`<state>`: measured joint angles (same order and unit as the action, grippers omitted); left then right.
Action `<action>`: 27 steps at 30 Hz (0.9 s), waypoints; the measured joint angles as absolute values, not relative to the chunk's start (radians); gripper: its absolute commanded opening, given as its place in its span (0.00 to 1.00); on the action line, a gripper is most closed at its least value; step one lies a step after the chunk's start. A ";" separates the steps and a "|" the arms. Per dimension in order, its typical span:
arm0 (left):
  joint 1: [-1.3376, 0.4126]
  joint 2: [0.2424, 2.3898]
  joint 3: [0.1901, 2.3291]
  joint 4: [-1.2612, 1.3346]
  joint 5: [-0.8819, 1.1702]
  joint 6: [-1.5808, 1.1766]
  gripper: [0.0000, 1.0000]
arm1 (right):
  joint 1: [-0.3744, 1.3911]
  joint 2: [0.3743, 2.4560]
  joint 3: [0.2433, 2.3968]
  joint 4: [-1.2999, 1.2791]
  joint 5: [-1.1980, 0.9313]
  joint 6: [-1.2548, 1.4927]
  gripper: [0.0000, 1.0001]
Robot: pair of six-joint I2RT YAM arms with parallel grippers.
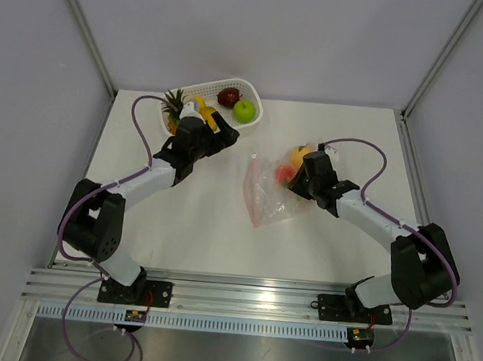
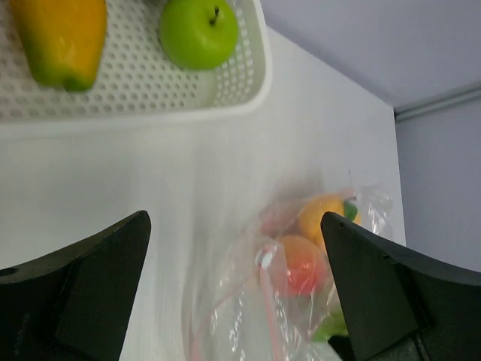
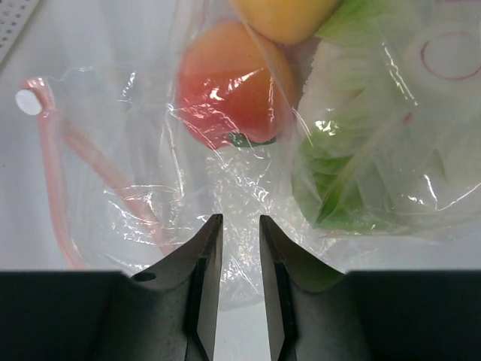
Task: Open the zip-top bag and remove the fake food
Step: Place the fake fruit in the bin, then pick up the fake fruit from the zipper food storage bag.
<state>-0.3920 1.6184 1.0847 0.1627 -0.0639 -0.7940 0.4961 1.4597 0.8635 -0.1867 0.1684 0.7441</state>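
The zip-top bag (image 1: 265, 201) lies crumpled on the table, its pink zip strip (image 3: 56, 158) running along the left edge. Fake food shows through the plastic: a red-orange fruit (image 3: 233, 83), a yellow piece (image 3: 282, 15) and a green-and-white leafy piece (image 3: 361, 165). My right gripper (image 3: 240, 222) hovers low over the bag's near part. Its jaws stand a narrow gap apart, with film showing through that gap. My left gripper (image 2: 234, 222) is wide open and holds nothing. It sits by the basket's front edge, facing the bag (image 2: 248, 301).
A white perforated basket (image 1: 252, 98) stands at the back of the table. It holds a pineapple (image 1: 173, 108), a yellow piece (image 1: 204, 109), a dark red piece (image 1: 228, 96) and a green apple (image 2: 199, 31). Grey walls close in the table on three sides.
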 measured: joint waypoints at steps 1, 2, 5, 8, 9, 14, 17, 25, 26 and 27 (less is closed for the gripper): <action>-0.409 1.596 1.045 0.174 -0.056 -0.805 0.98 | 0.496 1.445 0.863 -0.187 0.170 0.731 0.35; -0.424 1.573 1.002 0.176 -0.046 -0.819 0.98 | 0.496 1.430 0.863 -0.186 0.173 0.716 0.35; -0.448 1.520 0.904 0.184 -0.020 -0.855 0.97 | 0.496 1.387 0.863 -0.186 0.189 0.672 0.36; -0.477 1.488 0.856 0.177 -0.009 -0.873 0.96 | 0.496 1.356 0.863 -0.186 0.229 0.633 0.36; -0.495 1.477 0.848 0.175 -0.004 -0.873 0.96 | 0.496 1.350 0.864 -0.187 0.247 0.620 0.36; -0.568 1.401 0.784 0.218 0.031 -0.875 0.90 | 0.495 1.349 0.881 -0.231 0.329 0.575 0.34; -0.572 1.384 0.731 0.265 0.061 -0.873 0.88 | 0.495 1.345 0.881 -0.232 0.354 0.556 0.35; -0.569 1.404 0.656 0.287 0.118 -0.843 0.58 | 0.493 1.277 0.880 -0.237 0.472 0.528 0.59; -0.569 1.405 0.656 0.288 0.123 -0.839 0.56 | 0.491 1.270 0.879 -0.237 0.483 0.528 0.59; -0.569 1.406 0.656 0.290 0.128 -0.837 0.52 | 0.488 1.263 0.878 -0.237 0.490 0.528 0.60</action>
